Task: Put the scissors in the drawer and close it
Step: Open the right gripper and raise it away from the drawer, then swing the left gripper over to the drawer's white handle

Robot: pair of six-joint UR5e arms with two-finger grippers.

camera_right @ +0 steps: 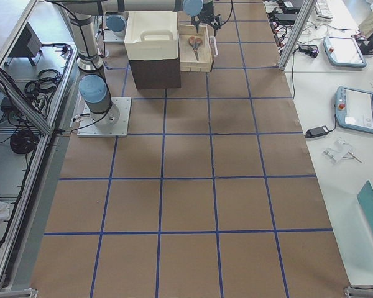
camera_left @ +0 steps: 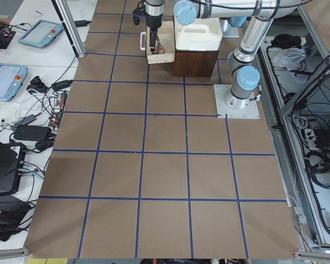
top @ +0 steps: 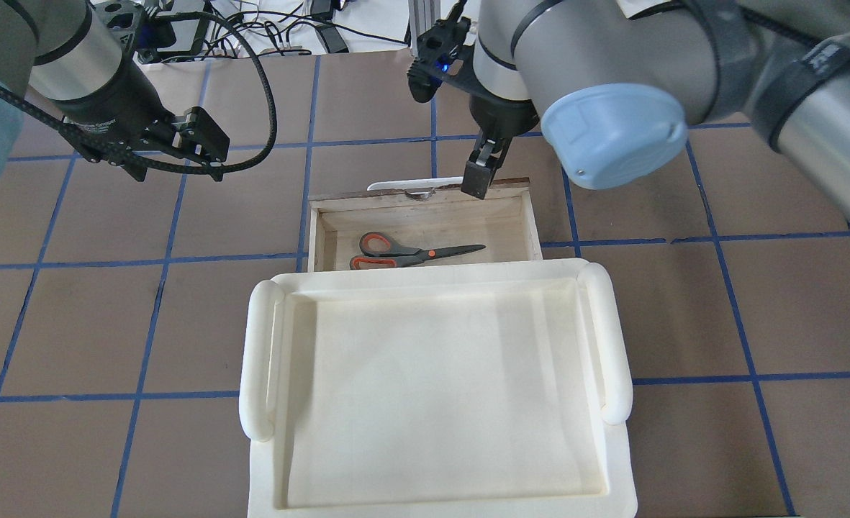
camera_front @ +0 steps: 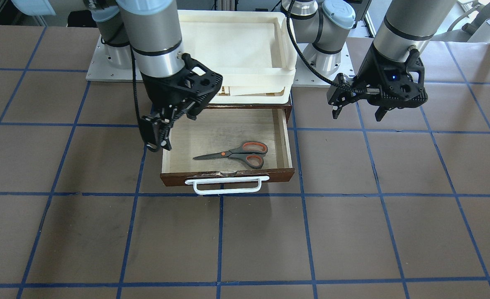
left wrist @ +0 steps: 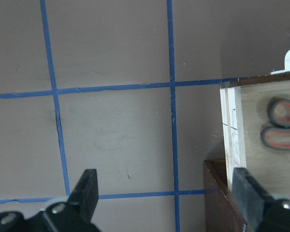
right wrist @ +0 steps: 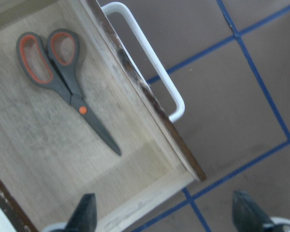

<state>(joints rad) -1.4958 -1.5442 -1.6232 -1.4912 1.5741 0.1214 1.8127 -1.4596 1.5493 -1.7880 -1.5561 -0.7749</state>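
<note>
The scissors (camera_front: 236, 154) lie flat inside the open drawer (camera_front: 284, 137), with their orange-lined handles toward the robot's left. They also show in the overhead view (top: 410, 253) and in the right wrist view (right wrist: 63, 82). The drawer's white bar handle (camera_front: 227, 185) faces away from the robot. My right gripper (camera_front: 157, 133) is open and empty. It hangs above the drawer's side wall, near the front corner on the robot's right (right wrist: 164, 203). My left gripper (camera_front: 357, 113) is open and empty. It hovers over the bare table beside the drawer (left wrist: 165, 176).
A cream-white plastic tray (top: 259, 360) sits on top of the dark brown cabinet (camera_right: 154, 73) that holds the drawer. The brown table top with its blue grid lines (camera_front: 228, 249) spreads out beyond the handle. The arm bases stand behind the cabinet.
</note>
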